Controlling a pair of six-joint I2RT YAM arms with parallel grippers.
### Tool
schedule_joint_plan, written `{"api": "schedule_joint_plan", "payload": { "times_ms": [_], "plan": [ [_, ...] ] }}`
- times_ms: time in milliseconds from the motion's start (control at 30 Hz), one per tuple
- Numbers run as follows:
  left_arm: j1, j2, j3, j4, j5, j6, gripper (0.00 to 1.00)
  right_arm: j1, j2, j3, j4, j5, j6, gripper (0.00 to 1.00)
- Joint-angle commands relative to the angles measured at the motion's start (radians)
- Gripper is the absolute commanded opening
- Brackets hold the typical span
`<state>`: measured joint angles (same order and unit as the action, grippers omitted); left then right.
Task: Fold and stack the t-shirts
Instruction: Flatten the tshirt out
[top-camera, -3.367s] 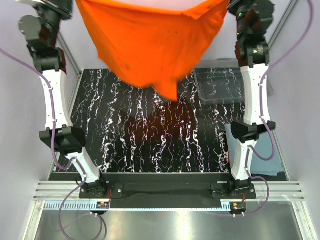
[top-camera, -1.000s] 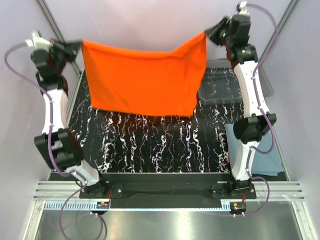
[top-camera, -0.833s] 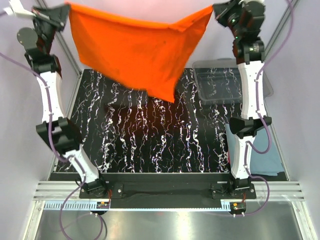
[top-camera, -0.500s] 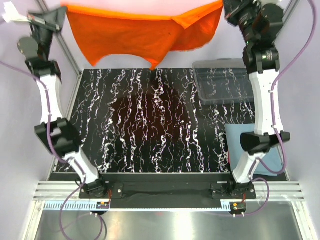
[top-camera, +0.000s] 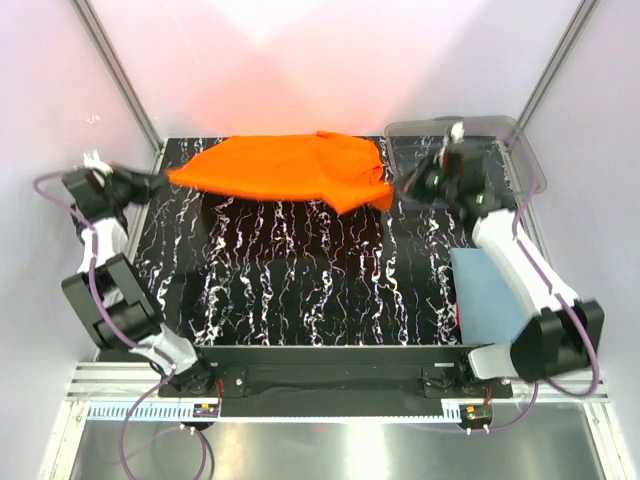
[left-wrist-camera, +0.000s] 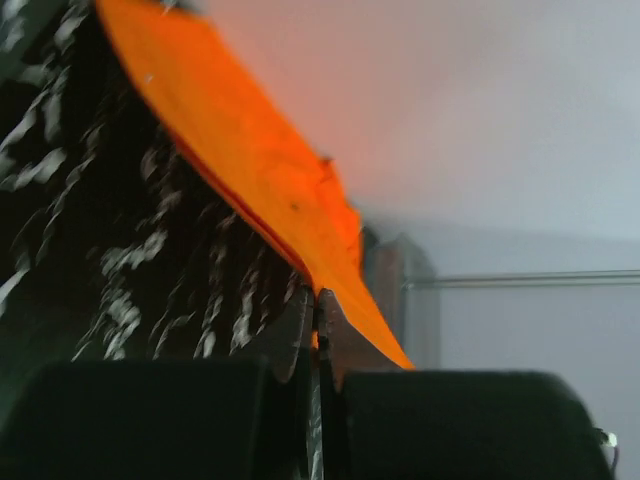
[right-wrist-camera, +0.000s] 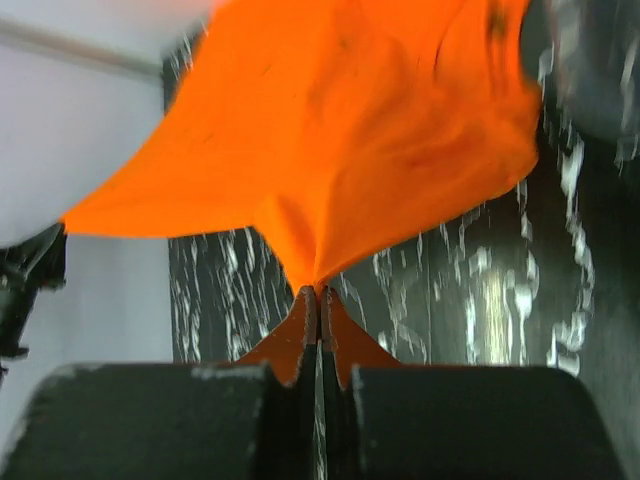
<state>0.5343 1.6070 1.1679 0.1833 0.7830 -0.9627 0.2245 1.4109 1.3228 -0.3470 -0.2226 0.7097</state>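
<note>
The orange t-shirt (top-camera: 285, 167) is stretched low over the far part of the black marbled table, between my two grippers. My left gripper (top-camera: 160, 180) is shut on its left end; in the left wrist view the cloth (left-wrist-camera: 250, 150) runs away from the shut jaws (left-wrist-camera: 316, 300). My right gripper (top-camera: 400, 190) is shut on its right end; in the right wrist view the shirt (right-wrist-camera: 340, 120) fans out from the shut jaws (right-wrist-camera: 318, 292). The blue-grey t-shirt (top-camera: 495, 300) lies flat at the right edge under my right arm.
A clear plastic bin (top-camera: 500, 160) stands at the far right corner, just behind my right gripper. The table (top-camera: 300, 290) is black with white veins, framed by metal posts at the back corners.
Both arms swung down from high up, bringing the orange shirt from hanging in the air to stretched low across the far part of the table. Both grippers kept their grip.
</note>
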Motion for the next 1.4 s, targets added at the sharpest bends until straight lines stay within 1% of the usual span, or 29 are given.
{"api": "schedule_joint_plan", "payload": {
  "times_ms": [0,33,67,100,133,167,200,233,267,333,400,500,533,600,633,667,733,900,933,1033,1200,1233,1367],
  "plan": [
    [0.021,-0.137,-0.101,-0.307,0.07,0.334,0.0,0.042,-0.196,-0.199,0.017,-0.066,0.062,0.0],
    [0.023,-0.156,-0.134,-0.35,0.05,0.373,0.0,0.042,-0.223,-0.242,0.008,-0.07,0.072,0.0],
    [0.029,-0.177,-0.208,-0.408,0.003,0.402,0.0,0.044,-0.268,-0.284,-0.001,-0.073,0.083,0.0],
    [0.041,-0.218,-0.25,-0.425,-0.025,0.433,0.0,0.044,-0.286,-0.354,-0.023,-0.087,0.095,0.0],
    [0.052,-0.238,-0.287,-0.444,-0.056,0.444,0.0,0.047,-0.305,-0.387,-0.03,-0.095,0.103,0.0],
    [0.061,-0.272,-0.35,-0.485,-0.141,0.447,0.0,0.049,-0.332,-0.419,-0.035,-0.104,0.109,0.0],
    [0.075,-0.285,-0.375,-0.501,-0.189,0.446,0.0,0.058,-0.343,-0.478,-0.046,-0.121,0.128,0.0],
    [0.079,-0.294,-0.398,-0.51,-0.22,0.449,0.0,0.065,-0.357,-0.508,-0.052,-0.13,0.137,0.0],
    [0.079,-0.298,-0.431,-0.519,-0.282,0.453,0.0,0.073,-0.377,-0.537,-0.052,-0.142,0.143,0.0],
    [0.088,-0.302,-0.459,-0.551,-0.374,0.453,0.0,0.093,-0.406,-0.618,-0.055,-0.158,0.158,0.0],
    [0.107,-0.289,-0.473,-0.577,-0.392,0.461,0.0,0.096,-0.426,-0.692,-0.061,-0.17,0.181,0.0],
    [0.124,-0.3,-0.488,-0.628,-0.499,0.464,0.0,0.102,-0.475,-0.769,-0.086,-0.185,0.214,0.0],
    [0.131,-0.311,-0.499,-0.637,-0.564,0.455,0.0,0.102,-0.507,-0.781,-0.11,-0.188,0.221,0.0],
    [0.142,-0.341,-0.51,-0.654,-0.609,0.423,0.0,0.104,-0.542,-0.81,-0.167,-0.185,0.234,0.0],
    [0.145,-0.351,-0.516,-0.663,-0.667,0.409,0.0,0.104,-0.559,-0.813,-0.193,-0.184,0.235,0.0],
    [0.148,-0.361,-0.522,-0.682,-0.691,0.398,0.0,0.105,-0.59,-0.817,-0.22,-0.185,0.234,0.0],
    [0.154,-0.364,-0.53,-0.689,-0.741,0.383,0.0,0.107,-0.637,-0.836,-0.277,-0.21,0.237,0.0],
    [0.158,-0.329,-0.533,-0.72,-0.78,0.349,0.0,0.111,-0.73,-0.879,-0.408,-0.227,0.234,0.0],
    [0.159,-0.323,-0.53,-0.723,-0.815,0.349,0.0,0.111,-0.751,-0.887,-0.417,-0.233,0.235,0.0],
    [0.161,-0.321,-0.522,-0.742,-0.837,0.367,0.0,0.111,-0.762,-0.899,-0.438,-0.233,0.237,0.0],
    [0.162,-0.371,-0.522,-0.772,-0.904,0.375,0.0,0.11,-0.73,-0.901,-0.445,-0.239,0.215,0.0],
    [0.161,-0.377,-0.519,-0.783,-0.945,0.371,0.0,0.11,-0.719,-0.904,-0.445,-0.247,0.214,0.0],
    [0.161,-0.394,-0.511,-0.828,-1.037,0.337,0.0,0.11,-0.716,-0.913,-0.475,-0.261,0.194,0.0]
  ]
}}
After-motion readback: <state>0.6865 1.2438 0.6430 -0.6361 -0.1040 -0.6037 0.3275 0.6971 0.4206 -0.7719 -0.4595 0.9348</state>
